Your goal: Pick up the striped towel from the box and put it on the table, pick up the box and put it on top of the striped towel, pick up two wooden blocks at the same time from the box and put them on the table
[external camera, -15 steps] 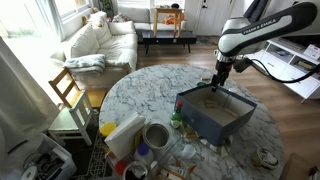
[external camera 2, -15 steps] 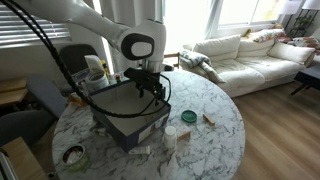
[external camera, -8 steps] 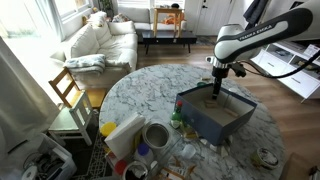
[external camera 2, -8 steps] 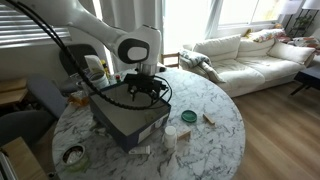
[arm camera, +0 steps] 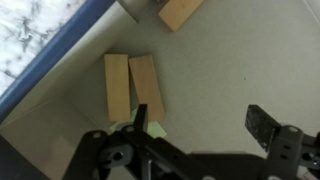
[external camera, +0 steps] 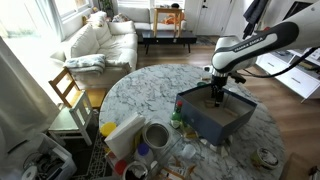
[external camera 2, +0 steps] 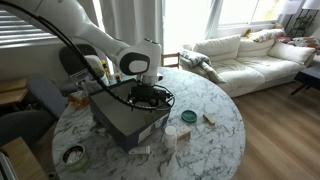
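Living room w/ a white sofa [external camera: 98, 42] [external camera 2: 240, 55] and wood floor [external camera 2: 285, 130] in the bkgd. A round marble desk [external camera: 140, 90] [external camera 2: 215, 100] fills the middle of both exterior views. Its sofa-side half is mostly bare stone, the widest free area. A wooden chair [external camera: 68, 90] stands just off that edge.

The white robot arm [external camera: 255, 42] [external camera 2: 100, 40] reaches in over the opposite desk edge and bends down.

A blue-grey open box [external camera: 205, 122] [external camera 2: 125, 125] sits on the arm's side of the desk, one corner close to the rim. Clutter [external camera: 140, 140] of cups and containers crowds the desk edge beside the box, leaving little room there.

The claw [external camera: 217, 96] [external camera 2: 150, 95] is lowered inside the box, near the wall on the arm's side. In the wrist view the claw [arm camera: 200, 128] is spread wide, holding nothing.

On the box floor a wooden block [arm camera: 117, 88] and a second block [arm camera: 148, 90] lie touching, side by side, close to the blue wall. One claw finger overlaps the second block's end. A third block [arm camera: 182, 10] lies apart by the far wall.
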Controlling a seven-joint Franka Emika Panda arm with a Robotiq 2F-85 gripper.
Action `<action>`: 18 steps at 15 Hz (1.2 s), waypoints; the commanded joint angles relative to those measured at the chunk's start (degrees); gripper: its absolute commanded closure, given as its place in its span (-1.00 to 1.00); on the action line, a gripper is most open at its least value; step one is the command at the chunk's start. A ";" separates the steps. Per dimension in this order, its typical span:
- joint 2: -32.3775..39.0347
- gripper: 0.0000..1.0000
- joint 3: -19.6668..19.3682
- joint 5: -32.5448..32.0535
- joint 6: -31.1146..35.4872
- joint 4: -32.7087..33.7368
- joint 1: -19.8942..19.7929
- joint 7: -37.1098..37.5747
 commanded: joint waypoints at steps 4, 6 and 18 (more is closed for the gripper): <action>0.42 -1.00 0.29 -0.01 0.81 0.45 -0.41 -1.61; 0.81 -1.00 0.74 0.18 1.91 0.98 -0.85 -4.32; 5.53 -1.00 0.29 -0.76 10.20 1.03 -1.68 -10.45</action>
